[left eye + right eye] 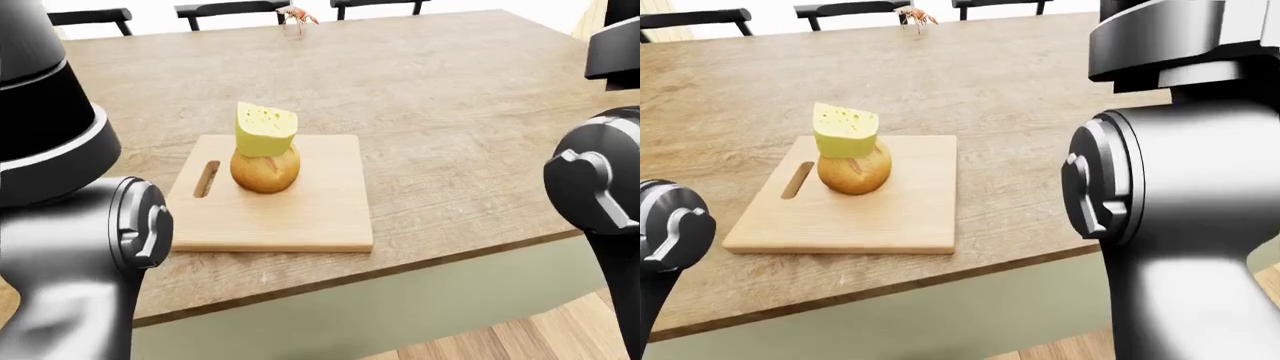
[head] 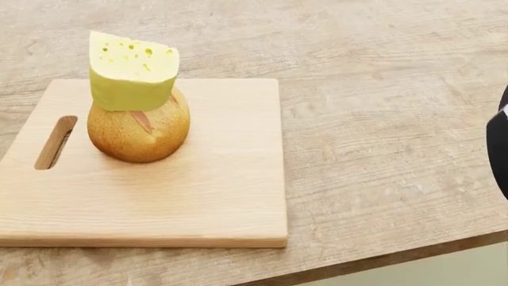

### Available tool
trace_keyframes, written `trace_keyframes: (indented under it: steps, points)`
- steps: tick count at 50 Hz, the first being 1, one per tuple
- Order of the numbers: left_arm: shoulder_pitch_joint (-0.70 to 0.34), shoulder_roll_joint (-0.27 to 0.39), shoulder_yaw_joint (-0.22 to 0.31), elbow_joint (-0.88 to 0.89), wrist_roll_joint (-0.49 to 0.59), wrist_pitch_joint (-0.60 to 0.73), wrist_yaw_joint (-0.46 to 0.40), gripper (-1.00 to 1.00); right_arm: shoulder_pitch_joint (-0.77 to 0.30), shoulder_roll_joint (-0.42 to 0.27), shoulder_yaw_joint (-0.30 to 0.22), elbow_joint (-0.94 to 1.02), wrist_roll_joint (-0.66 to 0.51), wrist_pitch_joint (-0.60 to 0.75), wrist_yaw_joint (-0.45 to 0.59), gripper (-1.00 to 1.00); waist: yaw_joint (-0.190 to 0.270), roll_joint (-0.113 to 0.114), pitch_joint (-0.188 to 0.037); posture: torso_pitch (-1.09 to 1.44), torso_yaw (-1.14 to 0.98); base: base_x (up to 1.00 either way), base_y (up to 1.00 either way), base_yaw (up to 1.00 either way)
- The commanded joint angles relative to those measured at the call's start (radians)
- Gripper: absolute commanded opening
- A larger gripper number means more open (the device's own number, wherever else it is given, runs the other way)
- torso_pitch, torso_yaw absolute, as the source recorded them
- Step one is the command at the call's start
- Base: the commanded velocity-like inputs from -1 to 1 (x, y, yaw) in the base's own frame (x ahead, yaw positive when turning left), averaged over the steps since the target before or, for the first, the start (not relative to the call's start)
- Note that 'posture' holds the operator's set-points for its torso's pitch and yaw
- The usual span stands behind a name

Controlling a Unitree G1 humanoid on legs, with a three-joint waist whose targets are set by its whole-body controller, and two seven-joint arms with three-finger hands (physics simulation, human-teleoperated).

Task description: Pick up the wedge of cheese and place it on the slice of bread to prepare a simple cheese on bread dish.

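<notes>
The wedge of cheese (image 2: 131, 70) sits on top of the round bread (image 2: 139, 134), pale yellow with small holes in its upper face, its rind side turned toward the bottom of the head view. The bread rests on a light wooden cutting board (image 2: 206, 190), toward the board's left half, just beside the slot handle (image 2: 55, 142) cut through the board near its left edge. The board lies flat on the wooden worktop (image 2: 381, 119), close to the worktop's near edge at the bottom of the view. Nothing touches the cheese or the bread. In the eye views the robot's arms fill the sides: the left arm (image 1: 70, 247) bulks over the lower left of the left-eye view, and the right arm (image 1: 1180, 210) covers much of the right of the right-eye view, hiding that part of the worktop. Neither hand shows in any view, so how their fingers stand cannot be told. At the far end of the worktop stands a small reddish object (image 1: 297, 15), too small to identify, and dark chairs (image 1: 225, 9) line that far edge.
</notes>
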Motion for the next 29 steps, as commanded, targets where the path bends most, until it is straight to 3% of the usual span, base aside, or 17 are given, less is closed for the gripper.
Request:
trace_keyframes:
  steps: [1, 29]
  points:
    - [-0.035, 0.011, 0.007, -0.018, 0.006, -0.026, 0.002, 1.0, -0.037, -0.01, -0.006, -0.03, 0.001, -0.025, -0.009, 1.0, 0.0, 0.001, -0.032, 0.0, 0.0, 0.0, 0.0, 0.0]
    - [-0.111, 0.012, -0.003, 0.013, 0.037, -0.01, -0.023, 1.0, -0.126, -0.024, -0.005, 0.012, -0.009, -0.034, -0.005, 1.0, -0.001, 0.0, -0.026, 0.0, 0.0, 0.0, 0.0, 0.0]
